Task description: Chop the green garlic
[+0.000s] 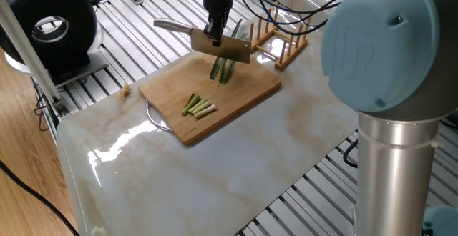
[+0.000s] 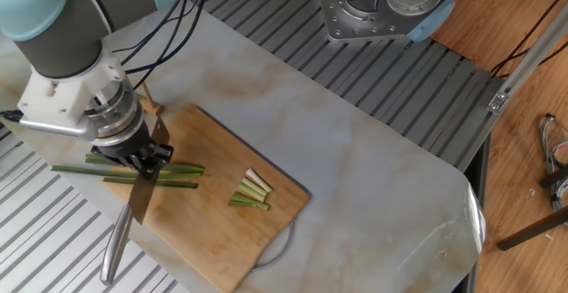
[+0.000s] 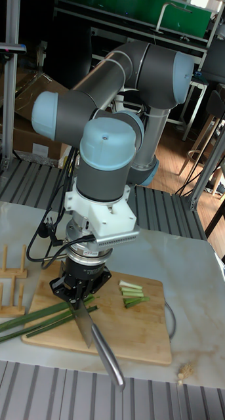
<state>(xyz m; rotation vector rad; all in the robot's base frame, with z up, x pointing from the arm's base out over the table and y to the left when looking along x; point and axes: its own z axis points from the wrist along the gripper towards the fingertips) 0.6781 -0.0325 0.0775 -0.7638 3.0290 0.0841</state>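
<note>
My fingers (image 2: 142,158) were clamped on a steel-bladed kitchen knife (image 2: 133,206), blade raised. Directly beneath the fingers, the long green garlic stalks (image 2: 169,174) lay across the bamboo cutting board (image 2: 213,240). Short cut pieces (image 2: 251,193) lay apart, toward the board's wire handle.
</note>
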